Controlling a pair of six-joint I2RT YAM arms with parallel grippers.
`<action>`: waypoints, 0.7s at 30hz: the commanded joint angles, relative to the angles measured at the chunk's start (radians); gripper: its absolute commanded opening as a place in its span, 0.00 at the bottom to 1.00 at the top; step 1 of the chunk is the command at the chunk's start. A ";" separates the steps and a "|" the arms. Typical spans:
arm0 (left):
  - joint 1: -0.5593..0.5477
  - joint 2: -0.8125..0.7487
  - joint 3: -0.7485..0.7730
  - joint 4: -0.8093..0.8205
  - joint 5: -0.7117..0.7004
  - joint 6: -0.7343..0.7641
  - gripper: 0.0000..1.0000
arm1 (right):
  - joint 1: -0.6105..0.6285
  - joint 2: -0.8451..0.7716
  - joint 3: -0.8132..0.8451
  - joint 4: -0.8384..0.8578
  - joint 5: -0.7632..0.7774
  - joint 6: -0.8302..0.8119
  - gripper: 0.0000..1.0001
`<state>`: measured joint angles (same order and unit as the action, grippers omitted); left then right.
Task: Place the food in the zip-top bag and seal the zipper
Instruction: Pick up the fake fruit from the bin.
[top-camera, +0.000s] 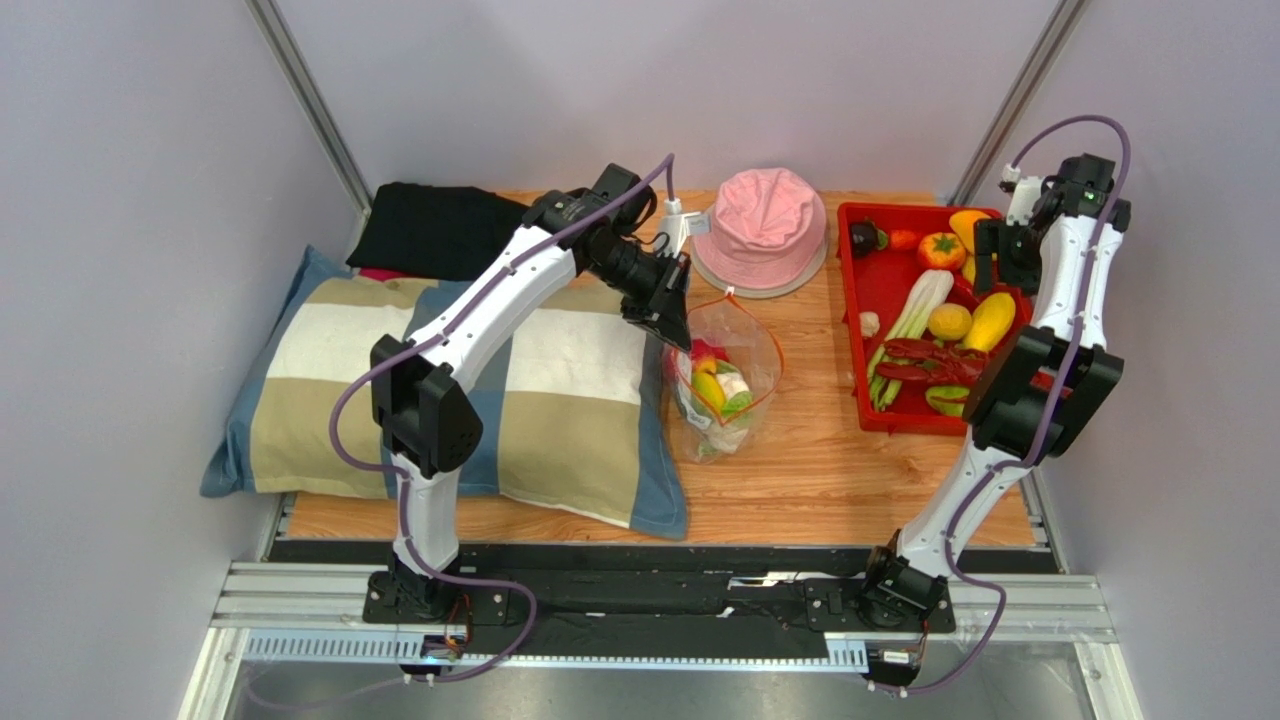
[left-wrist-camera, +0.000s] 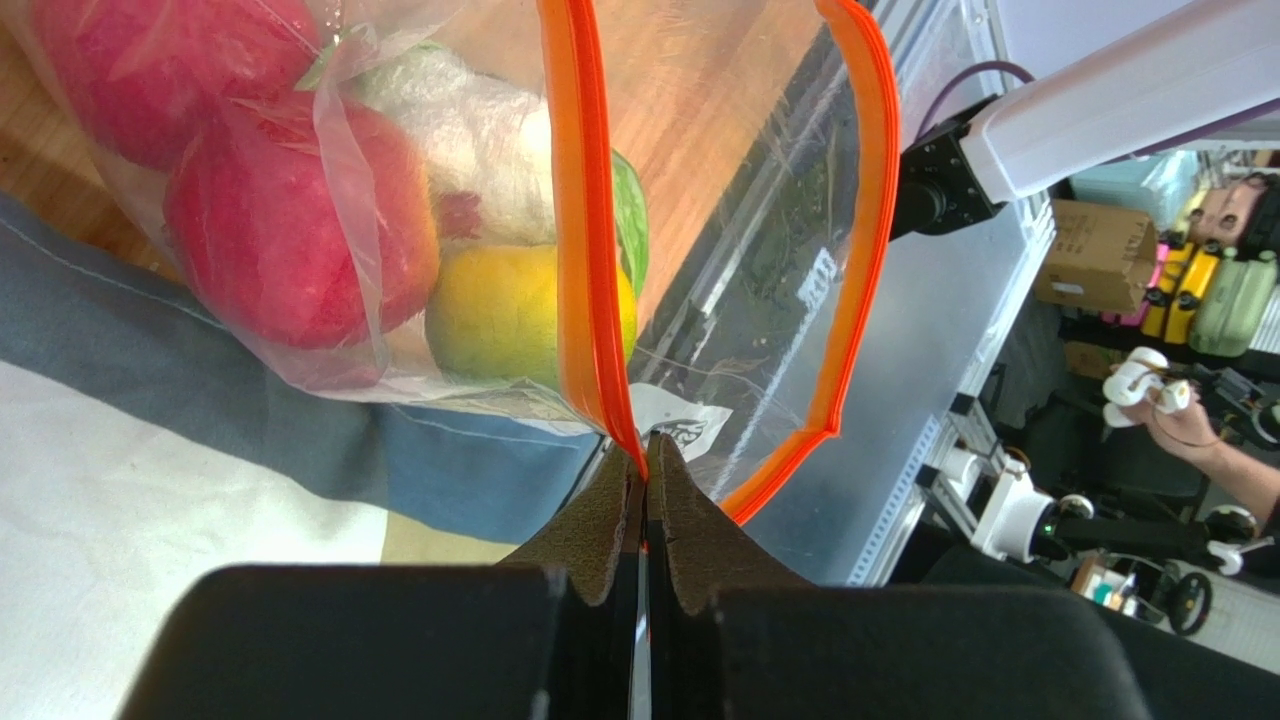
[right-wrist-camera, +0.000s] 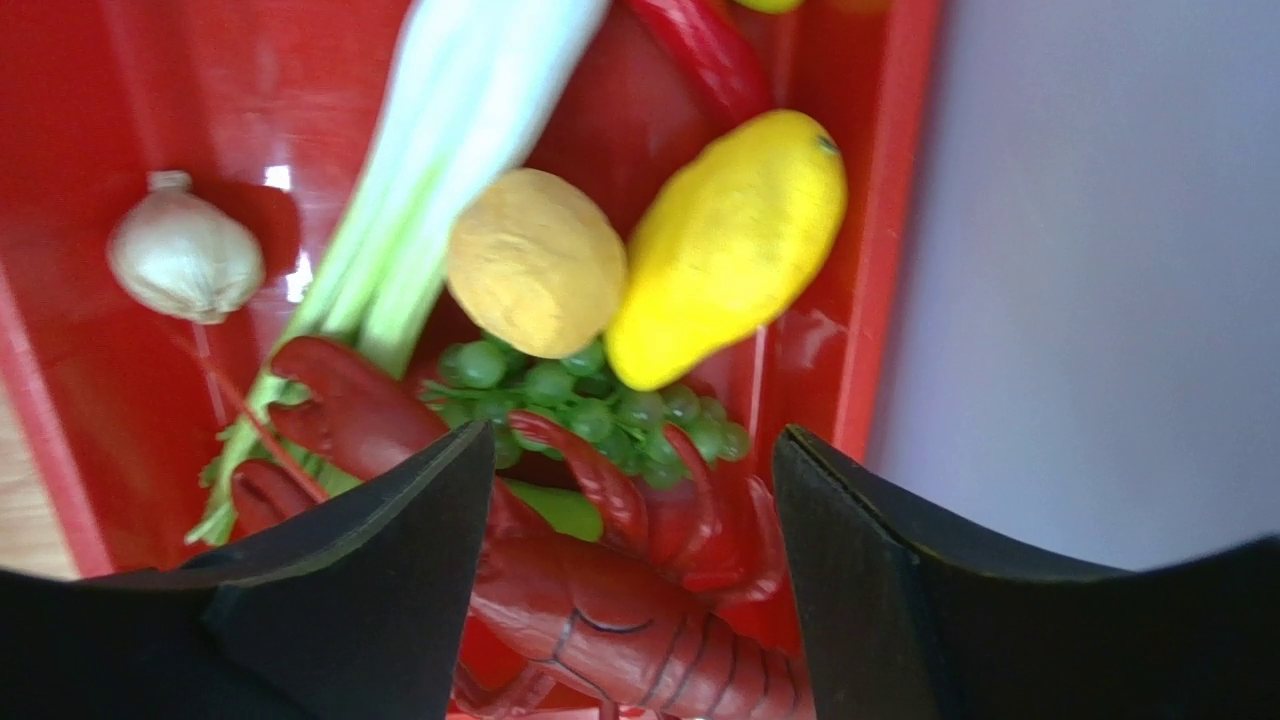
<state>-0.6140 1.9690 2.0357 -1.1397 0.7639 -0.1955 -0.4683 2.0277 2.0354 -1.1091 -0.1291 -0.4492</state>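
Observation:
The clear zip-top bag (top-camera: 724, 387) stands on the table by the pillow with its mouth open. Its orange-red zipper (left-wrist-camera: 579, 225) forms an open loop. Inside lie red (left-wrist-camera: 286, 225), yellow (left-wrist-camera: 504, 308) and white (left-wrist-camera: 481, 128) food pieces. My left gripper (top-camera: 672, 320) is shut on one side of the zipper strip (left-wrist-camera: 646, 468). My right gripper (top-camera: 1010, 258) is open and empty (right-wrist-camera: 631, 450), hovering above the red tray (top-camera: 854, 300). Below it lie a red lobster (right-wrist-camera: 601, 615), green grapes (right-wrist-camera: 586, 405), a yellow squash (right-wrist-camera: 729, 240), a lemon (right-wrist-camera: 534, 263), celery (right-wrist-camera: 436, 165) and garlic (right-wrist-camera: 184, 255).
A pink hat (top-camera: 766, 225) sits at the back behind the bag. A striped pillow (top-camera: 451, 383) covers the left of the wooden table (top-camera: 812, 465), with a black cloth (top-camera: 436, 225) behind it. Walls close in on both sides.

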 joint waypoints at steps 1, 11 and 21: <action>0.017 0.016 0.001 0.057 0.055 -0.038 0.00 | -0.009 0.017 -0.001 0.043 0.128 0.090 0.69; 0.065 0.002 -0.045 0.077 0.081 -0.022 0.00 | 0.008 0.009 -0.125 0.170 0.353 0.352 0.68; 0.066 0.040 0.023 0.005 0.080 0.033 0.00 | 0.019 -0.020 -0.286 0.380 0.402 0.385 0.66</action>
<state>-0.5468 1.9934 1.9919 -1.1069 0.8234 -0.2115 -0.4576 2.0422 1.7718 -0.8734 0.2207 -0.1013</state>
